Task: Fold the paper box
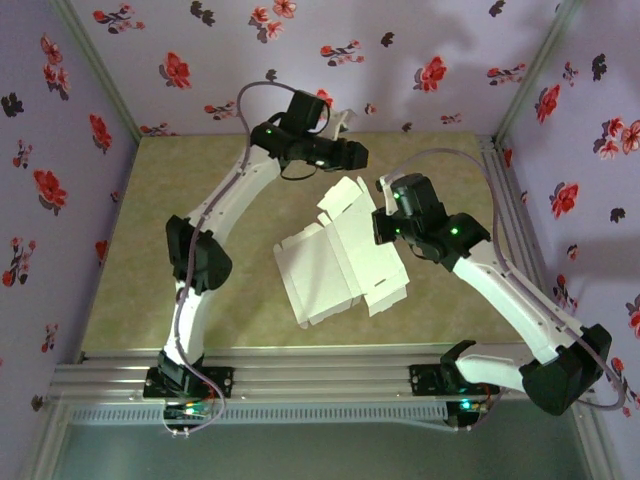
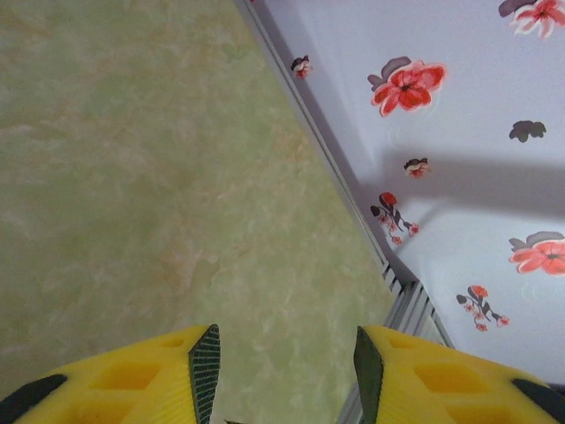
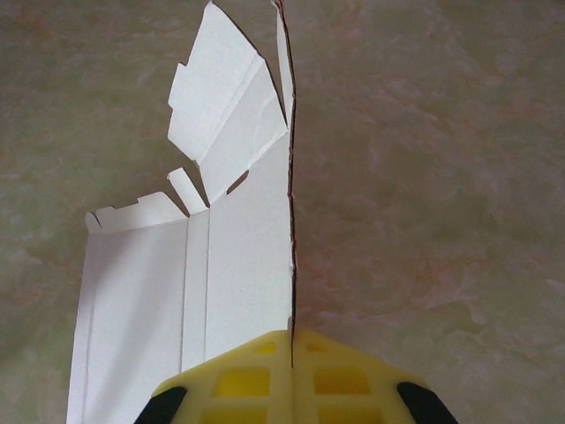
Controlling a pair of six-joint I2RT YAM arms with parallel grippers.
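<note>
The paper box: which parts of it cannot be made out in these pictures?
- Top view: the right edge of the paper box is hidden under the right arm.
- Right wrist view: the panel pinched by the right gripper stands edge-on, its face unseen; the picture's bottom edge cuts off the near panels.

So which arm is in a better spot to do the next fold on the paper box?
Probably the right. The right hand is shut on an upright edge of the paper box. The left hand hangs open over the table near the wall, just beyond the box's far end.
</note>
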